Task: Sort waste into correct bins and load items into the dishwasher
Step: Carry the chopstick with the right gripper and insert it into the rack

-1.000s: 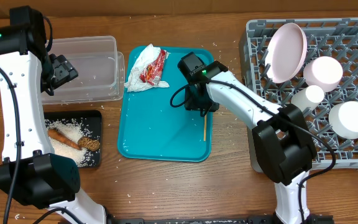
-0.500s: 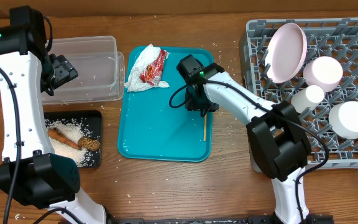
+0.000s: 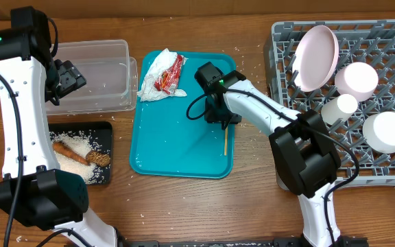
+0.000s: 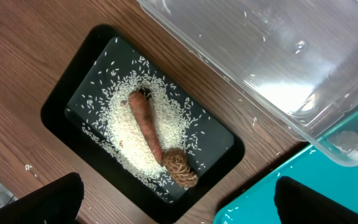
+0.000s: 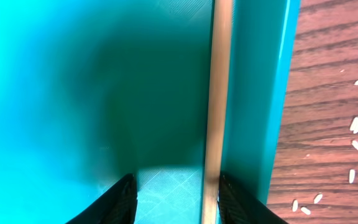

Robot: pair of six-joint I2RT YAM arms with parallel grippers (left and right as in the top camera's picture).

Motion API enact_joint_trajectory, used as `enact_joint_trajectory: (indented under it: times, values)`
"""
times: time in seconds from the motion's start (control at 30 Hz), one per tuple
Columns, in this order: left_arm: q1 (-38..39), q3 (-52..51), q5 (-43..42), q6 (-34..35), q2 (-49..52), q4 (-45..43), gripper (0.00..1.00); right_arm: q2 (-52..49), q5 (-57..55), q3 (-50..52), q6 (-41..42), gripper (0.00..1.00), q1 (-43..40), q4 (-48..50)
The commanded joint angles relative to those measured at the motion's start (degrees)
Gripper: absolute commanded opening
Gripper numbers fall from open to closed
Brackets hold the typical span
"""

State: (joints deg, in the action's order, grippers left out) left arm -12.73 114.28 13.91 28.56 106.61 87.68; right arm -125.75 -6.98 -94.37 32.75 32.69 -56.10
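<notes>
A thin wooden stick [image 3: 225, 141] lies along the teal tray's right wall, and shows in the right wrist view [image 5: 219, 93]. My right gripper [image 3: 222, 118] is open and low on the tray floor [image 5: 176, 199]; the stick's end lies between the jaws, against the right finger [image 5: 232, 196]. My left gripper [image 3: 66, 77] is open and empty, high beside the clear tub [image 3: 94, 72]. The black tray [image 3: 105, 127] holds a carrot [image 4: 146, 127], a brown lump [image 4: 180, 169] and rice [image 4: 126, 134]. A white napkin [image 3: 155, 75] and red wrapper [image 3: 169, 74] lie on the teal tray.
The teal tray [image 3: 177, 137] sits mid-table. The grey rack [image 3: 389, 171] at the right holds a plate [image 3: 317, 56], two bowls [image 3: 356, 79] [image 3: 386, 132] and a cup [image 3: 339, 106]. Rice grains are scattered on the wood [image 5: 356, 127].
My right gripper has edged slightly to the left at the stick's far end. The left arm has not moved.
</notes>
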Motion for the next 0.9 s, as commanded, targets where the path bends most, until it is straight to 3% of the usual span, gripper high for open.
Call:
enact_joint_trajectory:
  times: [0.0, 0.17, 0.23, 0.53, 0.7, 0.87]
  values:
    - [0.7, 0.9, 0.0, -0.2, -1.0, -0.1, 1.0, -1.0, 2.7, -0.1, -0.1, 0.41, -0.3, 0.1]
    - [0.7, 0.9, 0.0, -0.2, -1.0, -0.1, 1.0, -1.4, 4.6, -0.1, 0.7, 0.18, -0.2, -0.3]
    - [0.7, 0.9, 0.0, -0.2, -1.0, -0.1, 1.0, -1.3, 5.1, -0.3, 2.7, 0.04, -0.2, -1.0]
    - [0.7, 0.9, 0.0, -0.2, -1.0, -0.6, 1.0, 4.1, 5.3, -12.2, 2.2, 0.04, -3.1, -10.2]
    - [0.8, 0.9, -0.1, -0.2, -1.0, -0.8, 1.0, 10.1, -2.8, -24.7, -5.9, 0.04, -9.1, -17.6]
    - [0.8, 0.9, -0.1, -0.2, -1.0, -0.8, 1.0, 14.7, -4.4, -28.8, -13.9, 0.04, -16.7, -18.8]
